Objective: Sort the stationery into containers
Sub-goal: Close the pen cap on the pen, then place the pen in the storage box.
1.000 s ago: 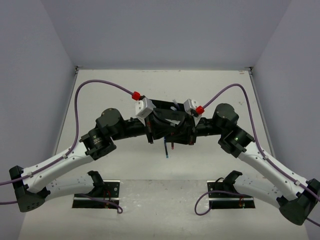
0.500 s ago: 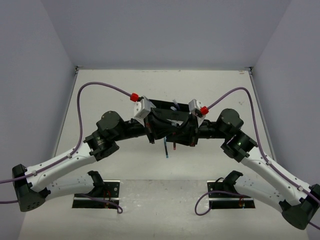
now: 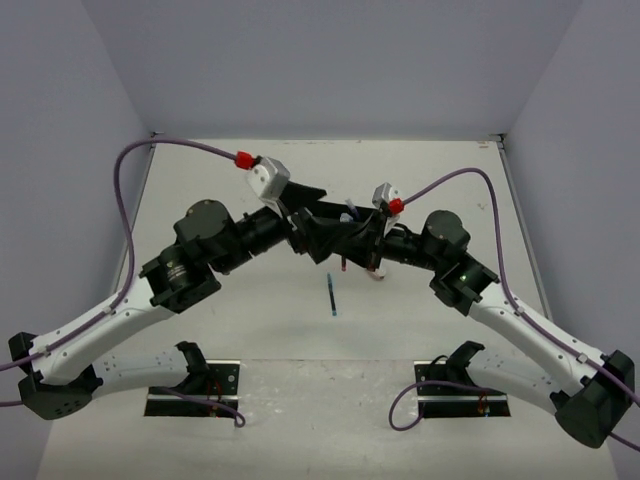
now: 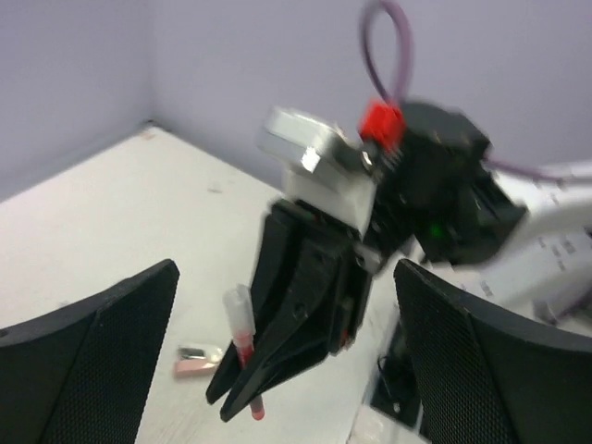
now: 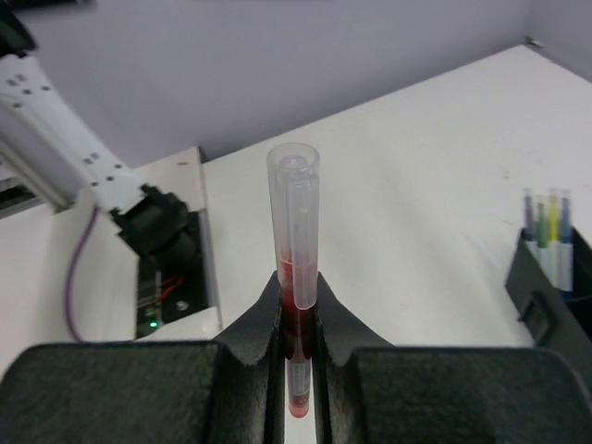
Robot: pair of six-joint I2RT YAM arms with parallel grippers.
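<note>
Two arms (image 3: 215, 240) hid most of the black tray (image 3: 338, 210) from me. My right gripper (image 5: 298, 305) pinched a red pen (image 5: 294, 231); my left gripper (image 4: 285, 268) gaped wide, holding nothing.

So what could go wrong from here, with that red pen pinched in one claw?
The right gripper pinches the red pen with a long stretch sticking out, so it could swivel or slip out before reaching the tray. The open left gripper hangs very close to it, so the two might bump.
</note>
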